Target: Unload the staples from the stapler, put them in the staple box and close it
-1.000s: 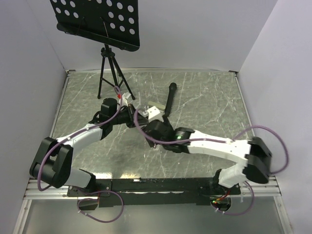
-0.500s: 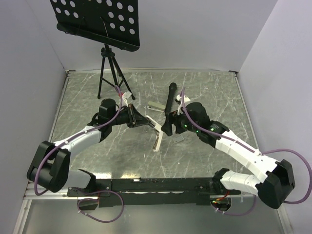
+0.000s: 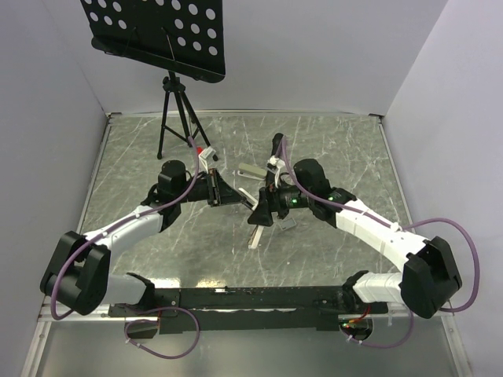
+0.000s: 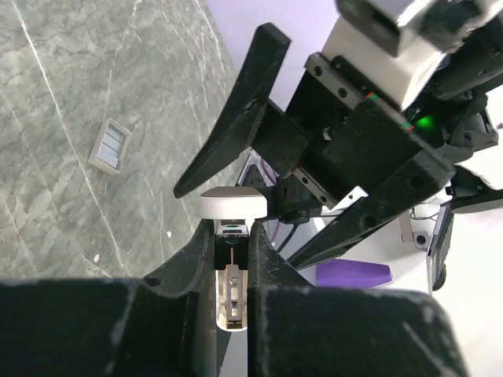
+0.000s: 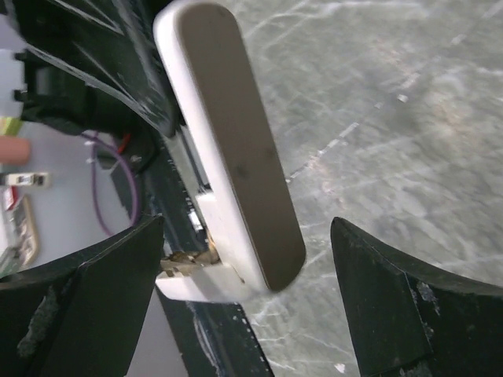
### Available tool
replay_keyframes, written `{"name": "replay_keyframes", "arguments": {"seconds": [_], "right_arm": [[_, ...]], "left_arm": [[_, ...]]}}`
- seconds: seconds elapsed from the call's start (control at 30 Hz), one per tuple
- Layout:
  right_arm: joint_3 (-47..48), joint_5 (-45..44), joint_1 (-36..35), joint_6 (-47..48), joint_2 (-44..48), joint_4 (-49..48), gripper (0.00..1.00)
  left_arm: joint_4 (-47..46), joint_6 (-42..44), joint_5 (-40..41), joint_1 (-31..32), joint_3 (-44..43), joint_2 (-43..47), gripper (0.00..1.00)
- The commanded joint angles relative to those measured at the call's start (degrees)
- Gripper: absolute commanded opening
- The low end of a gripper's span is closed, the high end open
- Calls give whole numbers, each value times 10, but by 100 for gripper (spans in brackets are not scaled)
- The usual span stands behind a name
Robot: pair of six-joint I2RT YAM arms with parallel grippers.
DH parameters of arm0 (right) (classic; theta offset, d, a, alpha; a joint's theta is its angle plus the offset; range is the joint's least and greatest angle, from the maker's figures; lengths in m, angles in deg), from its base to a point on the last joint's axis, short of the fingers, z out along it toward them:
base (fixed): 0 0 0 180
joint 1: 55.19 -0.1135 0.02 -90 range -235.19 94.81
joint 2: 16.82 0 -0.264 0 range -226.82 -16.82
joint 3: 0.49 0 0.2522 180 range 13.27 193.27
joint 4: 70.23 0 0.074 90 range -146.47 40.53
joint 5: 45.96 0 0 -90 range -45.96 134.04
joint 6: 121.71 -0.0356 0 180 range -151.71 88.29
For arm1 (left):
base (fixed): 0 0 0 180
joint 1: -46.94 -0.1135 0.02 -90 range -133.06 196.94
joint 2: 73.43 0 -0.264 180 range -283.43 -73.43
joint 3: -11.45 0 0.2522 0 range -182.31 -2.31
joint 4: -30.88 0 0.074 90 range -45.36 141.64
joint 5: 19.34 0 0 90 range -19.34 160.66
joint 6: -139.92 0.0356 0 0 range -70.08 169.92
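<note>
My left gripper (image 3: 226,194) is shut on the white stapler (image 3: 253,229) and holds it above the table; one white arm of the stapler hangs down toward the near side. In the left wrist view the stapler's metal channel (image 4: 232,271) sits between my left fingers (image 4: 271,267). My right gripper (image 3: 264,210) is open, and its black fingers (image 5: 369,267) stand either side of the stapler's grey-topped end (image 5: 236,157) without touching it. A small grey strip of staples (image 4: 110,146) lies on the marble table (image 3: 330,149) just beyond, also seen from above as the staples (image 3: 251,170).
A black stick-like object (image 3: 277,148) lies behind the right gripper. A music stand on a tripod (image 3: 177,110) occupies the back left corner. White walls close the table on three sides. A small pale scrap (image 3: 288,224) lies under the right wrist.
The right arm stayed by the stapler, with its jaws wider than before but now closing. The stapler's white arm has dropped open. The left gripper rose a little and moved a little sideways.
</note>
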Motion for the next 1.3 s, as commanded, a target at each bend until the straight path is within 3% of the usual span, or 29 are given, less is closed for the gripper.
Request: {"name": "replay_keyframes", "arguments": {"seconds": [0.0, 0.07, 0.2, 0.43, 0.5, 0.73, 0.83, 0.87, 1.03, 1.13, 1.2, 1.27], "right_arm": [[40, 57, 3, 8, -6, -46, 89], [37, 44, 4, 3, -3, -51, 85], [11, 19, 3, -7, 11, -65, 62], [-3, 45, 4, -11, 7, -77, 66], [-6, 36, 4, -9, 13, -77, 63], [-22, 15, 5, -4, 39, -71, 22], [-25, 7, 5, -4, 49, -67, 11], [-27, 4, 4, -5, 53, -67, 9], [-30, -18, 5, -20, 66, -59, 0], [-42, -63, 5, -20, 69, -55, 0], [-62, -112, 5, -18, 64, -57, 0], [-65, -149, 7, -18, 50, -43, 0]], "left_arm": [[-34, 4, -23, 4, -12, 18, 1], [-25, 16, -21, 4, -15, 19, 1], [-17, 31, -23, 5, -28, 3, 1], [-108, -6, -33, 4, -27, -22, 1], [-149, -38, -39, 3, -14, -31, 1], [-135, -30, -16, 4, -21, -50, 1], [-150, -46, -20, 3, -22, -66, 12], [-157, -51, -21, 4, -23, -70, 21], [-163, -61, -23, 3, -34, -81, 41], [-108, -34, 4, 3, -51, -82, 47], [20, -4, 90, 3, -66, -79, 51], [61, 18, 120, 2, -78, -84, 54]]}}
